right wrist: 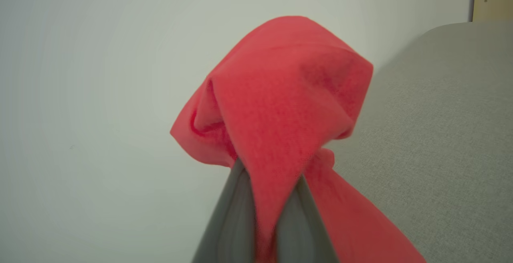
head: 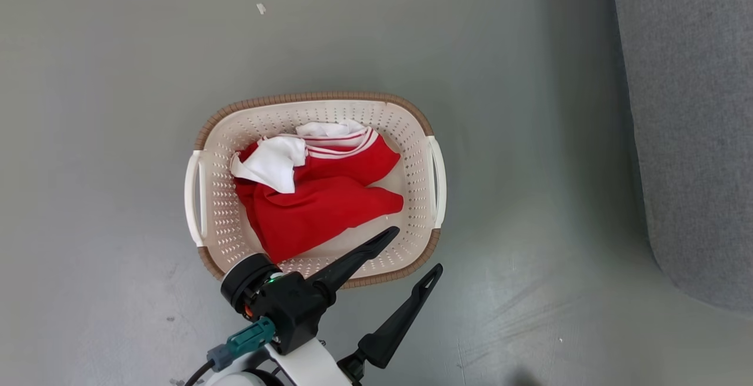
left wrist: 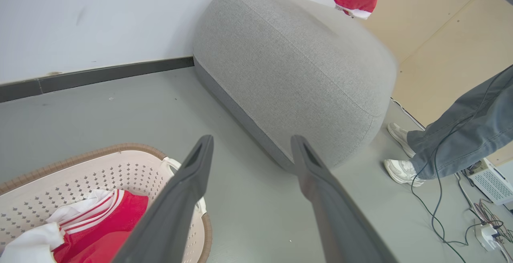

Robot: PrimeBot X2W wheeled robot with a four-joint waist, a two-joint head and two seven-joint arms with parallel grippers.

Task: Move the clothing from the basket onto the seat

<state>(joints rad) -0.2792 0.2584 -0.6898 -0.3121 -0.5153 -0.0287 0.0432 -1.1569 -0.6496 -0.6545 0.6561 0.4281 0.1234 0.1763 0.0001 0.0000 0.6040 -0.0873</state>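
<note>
Two shoes [left wrist: 402,172] and cables [left wrist: 432,214] lie near the seat [left wrist: 288,66].

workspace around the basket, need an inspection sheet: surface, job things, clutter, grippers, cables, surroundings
surface: grey floor, scuffed near the robot
job's things: basket on the floor with red and white clothing bunched inside; grey seat to the robot's right; a second red garment held up beside the seat
clutter: a few white specks on the floor
grippers: left gripper open over the basket's near rim, holding nothing; right gripper shut on the red garment
cables: black cables loose on the floor by a white box
surroundings: white wall with dark skirting; a person's legs close to the seat
</note>
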